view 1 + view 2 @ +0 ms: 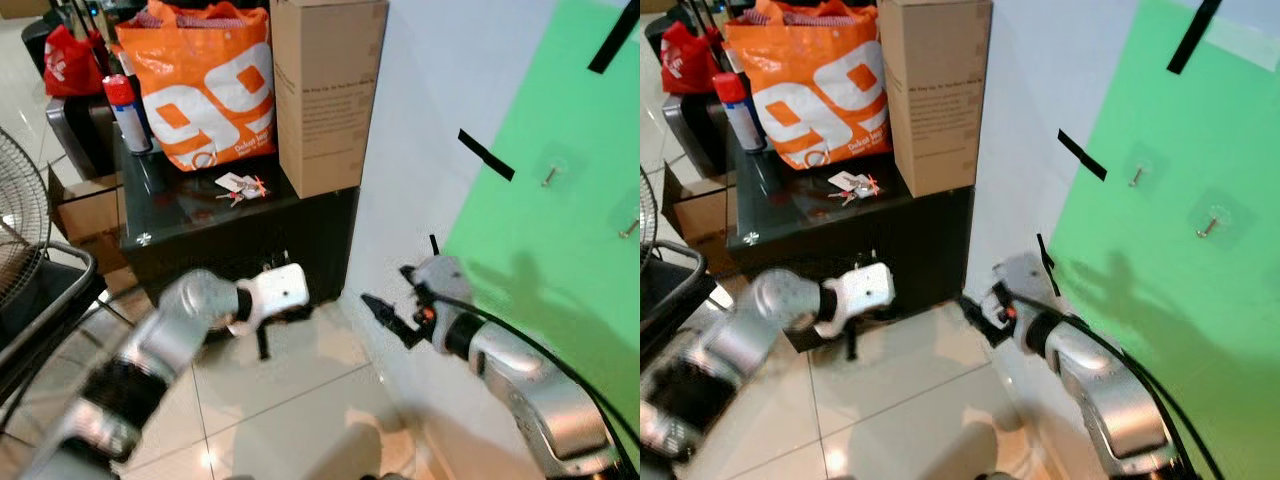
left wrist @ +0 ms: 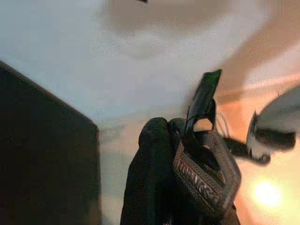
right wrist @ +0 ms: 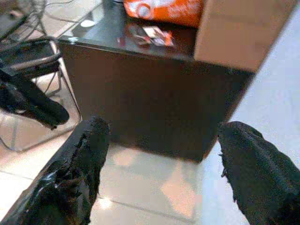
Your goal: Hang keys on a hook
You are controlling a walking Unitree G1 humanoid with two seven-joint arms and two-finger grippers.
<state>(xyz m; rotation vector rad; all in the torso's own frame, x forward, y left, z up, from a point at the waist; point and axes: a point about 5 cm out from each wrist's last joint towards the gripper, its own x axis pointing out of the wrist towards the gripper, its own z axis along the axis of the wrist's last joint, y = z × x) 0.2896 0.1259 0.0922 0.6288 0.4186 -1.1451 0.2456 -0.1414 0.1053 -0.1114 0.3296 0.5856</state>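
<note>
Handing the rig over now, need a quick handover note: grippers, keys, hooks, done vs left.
Left gripper: low in front of the black cabinet, fingers shut, holding nothing.
Right gripper: open, empty, low by the white wall, pointing at the cabinet.
Keys: lying on the cabinet top, between the orange bag and the cardboard box; untouched.
Hooks: on the green panel to the right; both bare.
Done: nothing yet.
Left: pick up keys, carry to a hook, hang.

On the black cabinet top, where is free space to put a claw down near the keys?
The glass top is bare left of the keys, toward its front edge. The back is crowded: orange bag, spray can, cardboard box.
</note>
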